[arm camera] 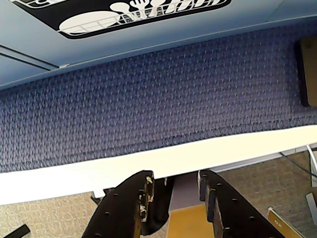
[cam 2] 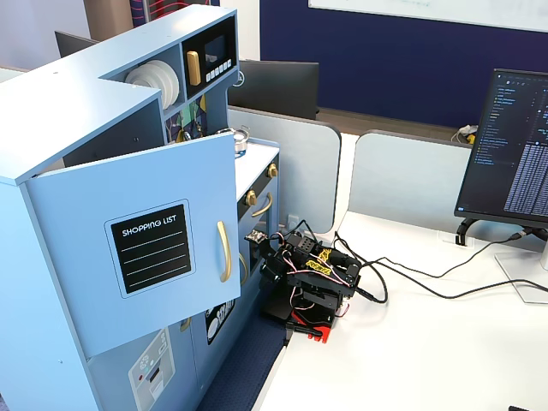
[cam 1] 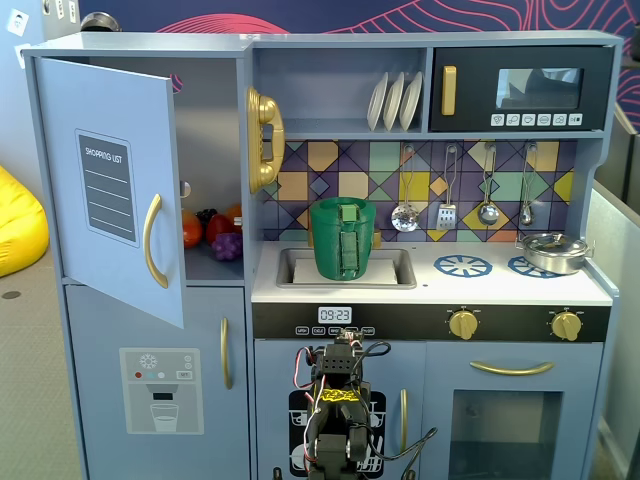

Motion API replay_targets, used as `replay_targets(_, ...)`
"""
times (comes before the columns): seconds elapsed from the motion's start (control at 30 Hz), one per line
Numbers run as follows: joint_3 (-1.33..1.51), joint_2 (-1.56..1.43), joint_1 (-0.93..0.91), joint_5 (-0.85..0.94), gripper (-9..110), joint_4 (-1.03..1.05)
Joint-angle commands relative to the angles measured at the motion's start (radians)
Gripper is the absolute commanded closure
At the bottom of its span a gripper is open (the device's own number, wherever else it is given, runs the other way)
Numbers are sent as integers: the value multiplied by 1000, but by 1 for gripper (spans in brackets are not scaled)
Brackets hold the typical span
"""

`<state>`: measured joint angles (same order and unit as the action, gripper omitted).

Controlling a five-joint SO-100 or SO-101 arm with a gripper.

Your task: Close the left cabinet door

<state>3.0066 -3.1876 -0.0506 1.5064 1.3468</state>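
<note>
**Fridge door ajar, arm folded low at the table edge**

Black gripper (arm camera: 173,196) fingers fill the bottom of the wrist view, standing a narrow gap apart with nothing between them. Past them run the pale table edge (arm camera: 74,176), a band of blue-violet carpet (arm camera: 163,104), and at the top the blue front of the toy kitchen with a black-and-white dish graphic (arm camera: 124,12).

From the fixed view that faces the kitchen, the arm (cam 1: 337,405) sits folded at the bottom centre, wires looped over it; its gripper cannot be made out here. Up at the left, the left cabinet door (cam 1: 110,190) hangs open, swung out on its left side. It is a large blue-grey rectangle with a black "SHOPPING LIST" panel ruled with lines and a curved vertical gold handle (cam 1: 152,241) near its free edge. Behind it toy fruit (cam 1: 212,232) shows on the shelf. A green basket (cam 1: 346,238) sits in the sink, and a small pot (cam 1: 555,251) rests on the right burner.

From the fixed view off to the side, the door (cam 2: 137,248) stands out from the cabinet's front, its chalkboard panel facing the camera. The arm (cam 2: 312,274) is folded on the white table (cam 2: 411,342) at the edge nearest the kitchen, below and to the right of the door and apart from it. A monitor (cam 2: 514,145) stands toward the table's far right.
</note>
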Motion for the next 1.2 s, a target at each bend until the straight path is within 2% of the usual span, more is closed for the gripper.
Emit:
replay_targets(0.0,-9,8,-5,23,99,186)
replay_targets(0.4,-9,8,9,11,101,186)
replay_targets(0.53,-20,11,98,71,102,121)
replay_targets(0.63,-87,12,371,38,102,-110)
replay_targets(0.77,-250,43,931,74,102,-357)
replay_targets(0.9,-304,100,1416,229,102,-687)
replay_targets(1.03,-333,227,1720,291,102,-997)
replay_targets(1.17,-408,430,1836,316,102,-1279)
